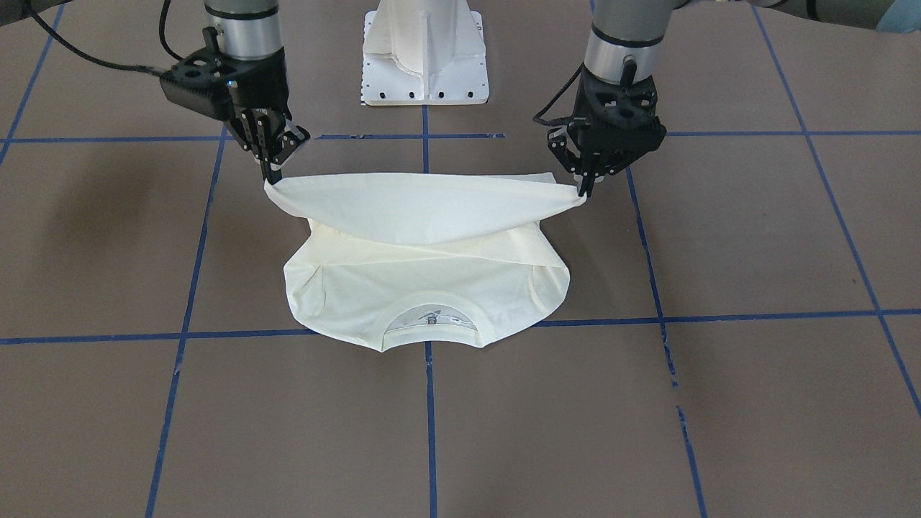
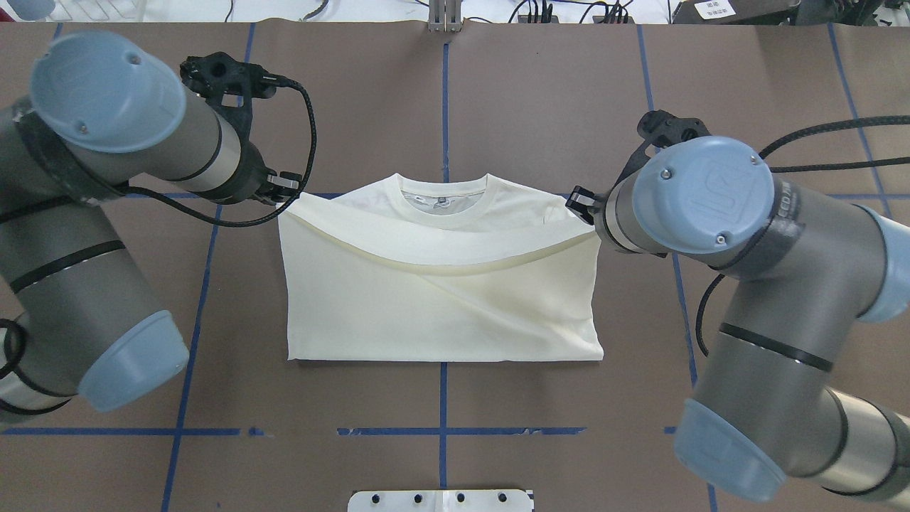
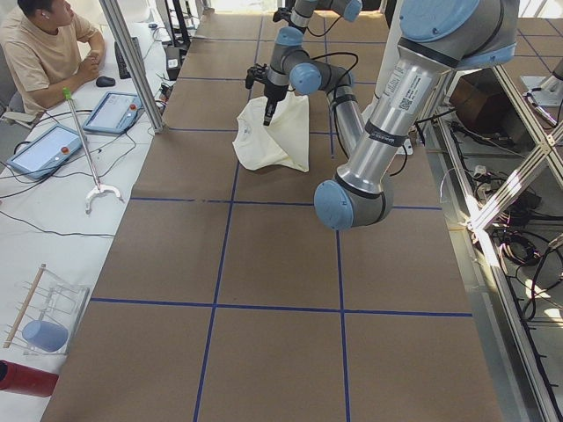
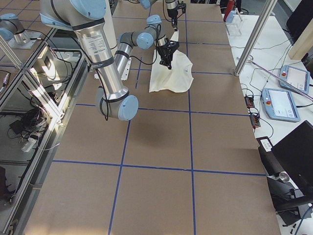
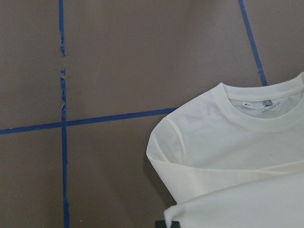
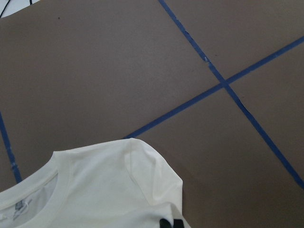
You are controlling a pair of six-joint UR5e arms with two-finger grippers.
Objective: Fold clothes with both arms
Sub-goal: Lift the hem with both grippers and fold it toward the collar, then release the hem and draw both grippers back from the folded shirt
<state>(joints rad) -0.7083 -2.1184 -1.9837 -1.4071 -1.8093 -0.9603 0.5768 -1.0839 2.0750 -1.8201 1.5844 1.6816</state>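
Because the T-shirt, lying centrally on the table, looks soft, light and saggy, you should grip its hem corners, which the left gripper and right gripper each pinch.

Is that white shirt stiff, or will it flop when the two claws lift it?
Probably floppy: the T-shirt sags between the left gripper and right gripper. Likely light too: two pinched corners carry its raised edge.

We hold the cream T-shirt by two corners: our left pincer pinches one, our right pincer the other. That edge hangs stretched above the desk; the collar lies flat.
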